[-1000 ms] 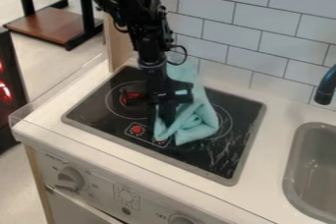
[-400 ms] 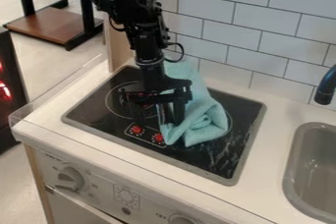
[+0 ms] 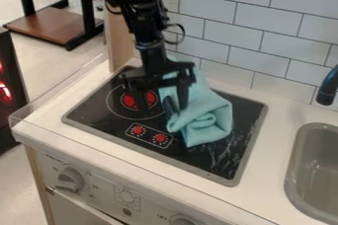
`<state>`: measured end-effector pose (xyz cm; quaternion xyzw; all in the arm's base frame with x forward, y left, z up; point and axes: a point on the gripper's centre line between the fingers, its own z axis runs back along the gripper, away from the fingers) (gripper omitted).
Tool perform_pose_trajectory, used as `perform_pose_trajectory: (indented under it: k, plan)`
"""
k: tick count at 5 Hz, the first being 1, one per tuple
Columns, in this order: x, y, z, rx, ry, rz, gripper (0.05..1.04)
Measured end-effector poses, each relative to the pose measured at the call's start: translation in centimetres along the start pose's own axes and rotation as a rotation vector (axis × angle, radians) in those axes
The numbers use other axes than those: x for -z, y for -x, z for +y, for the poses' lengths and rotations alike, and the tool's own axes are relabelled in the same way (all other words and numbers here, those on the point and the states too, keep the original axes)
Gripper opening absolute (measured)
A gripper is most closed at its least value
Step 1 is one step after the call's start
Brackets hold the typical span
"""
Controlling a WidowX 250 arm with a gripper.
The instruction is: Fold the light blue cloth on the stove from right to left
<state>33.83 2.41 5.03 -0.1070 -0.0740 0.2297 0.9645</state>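
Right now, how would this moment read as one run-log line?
gripper: open, at near-left part of teal cloth | cloth: bunched on black cooktop | red burner: left of cloth | grip on cloth: unclear

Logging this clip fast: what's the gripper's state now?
Gripper: open, fingers apart, one in front of the cloth; whether it touches the cloth can't be told.

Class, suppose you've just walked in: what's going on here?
A black robot arm reaches down over a cooktop, its gripper open beside a light blue cloth. The gripper seems to hold nothing, though one finger overlaps the cloth in view, and whether it touches is hard to tell. The cloth lies bunched and partly folded on the cooktop, next to a red burner mark.
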Motion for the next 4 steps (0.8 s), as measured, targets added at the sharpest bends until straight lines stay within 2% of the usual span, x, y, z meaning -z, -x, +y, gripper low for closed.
perform_pose_trajectory:
  k: [1, 2, 3, 4]
  plan:
    - [-2.3, -0.1, -0.5, 0.004, 0.029, -0.029, 0.999]
    - [-4.9, -0.5, -0.8, 0.008, 0.067, -0.089, 0.999]
    - [-6.1, -0.4, -0.8, 0.023, 0.075, -0.105, 0.999]
    - [-6.1, -0.4, -0.9, 0.030, 0.076, -0.107, 0.999]
